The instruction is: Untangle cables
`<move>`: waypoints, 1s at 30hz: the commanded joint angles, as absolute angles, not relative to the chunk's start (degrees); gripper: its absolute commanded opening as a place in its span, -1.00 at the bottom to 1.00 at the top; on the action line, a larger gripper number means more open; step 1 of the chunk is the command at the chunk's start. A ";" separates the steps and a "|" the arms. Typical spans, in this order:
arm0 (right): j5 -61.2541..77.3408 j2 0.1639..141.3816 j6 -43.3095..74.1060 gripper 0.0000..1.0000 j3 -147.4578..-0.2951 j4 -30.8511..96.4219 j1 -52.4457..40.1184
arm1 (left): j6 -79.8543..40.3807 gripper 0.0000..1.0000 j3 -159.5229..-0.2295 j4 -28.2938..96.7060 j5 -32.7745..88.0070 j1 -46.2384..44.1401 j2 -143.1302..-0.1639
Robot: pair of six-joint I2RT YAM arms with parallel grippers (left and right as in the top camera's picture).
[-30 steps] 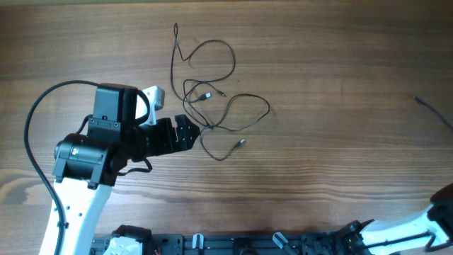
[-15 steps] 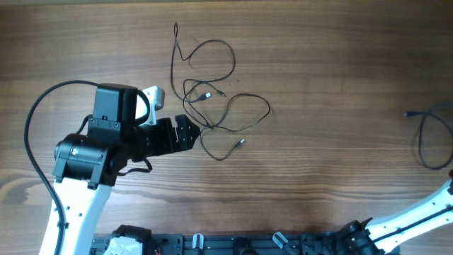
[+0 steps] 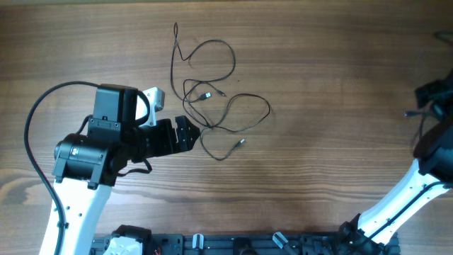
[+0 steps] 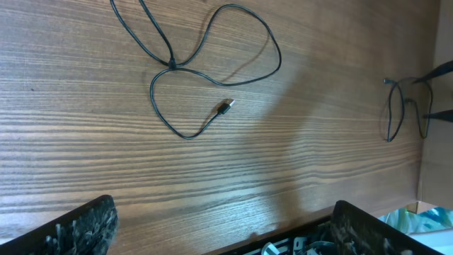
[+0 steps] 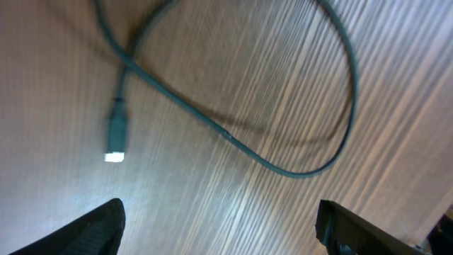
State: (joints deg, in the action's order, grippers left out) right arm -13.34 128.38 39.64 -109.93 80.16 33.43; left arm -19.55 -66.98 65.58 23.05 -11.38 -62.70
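A tangle of thin black cables [image 3: 212, 92] lies at the back centre of the wooden table. In the left wrist view its nearest loops [image 4: 212, 64] end in a small plug [image 4: 225, 108]. My left gripper [image 3: 192, 134] [image 4: 223, 237] hovers open just left of the tangle, touching nothing. A separate dark cable [image 3: 419, 138] [image 4: 393, 113] lies apart at the table's right edge. My right gripper [image 3: 430, 95] [image 5: 226, 237] is open above this cable's loop [image 5: 283, 163] and plug [image 5: 117, 134], with nothing between its fingers.
The left arm's black cable [image 3: 32, 134] arcs over the table's left side. A black rail [image 3: 248, 244] with clamps runs along the front edge. The right arm's white link [image 3: 403, 198] reaches in from the front right.
The separate cable has come to rest as a loop at the right edge. My right arm swung back over it, into view. The left arm and the tangle have not moved.
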 commanded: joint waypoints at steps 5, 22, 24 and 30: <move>-14.55 129.05 39.18 0.38 -95.61 70.61 34.79 | -18.41 0.96 -67.72 65.43 23.55 -11.53 -62.70; -14.50 129.05 32.58 0.31 -92.20 41.23 45.71 | -18.44 1.00 -67.72 65.43 23.57 -11.51 -62.70; -13.26 129.05 28.60 0.47 -92.20 36.47 46.87 | -18.44 0.99 -67.72 65.43 23.57 -11.53 -62.70; -2.85 129.03 28.53 0.72 -92.25 27.20 50.98 | -18.41 0.99 -67.72 65.36 23.55 -11.51 -62.70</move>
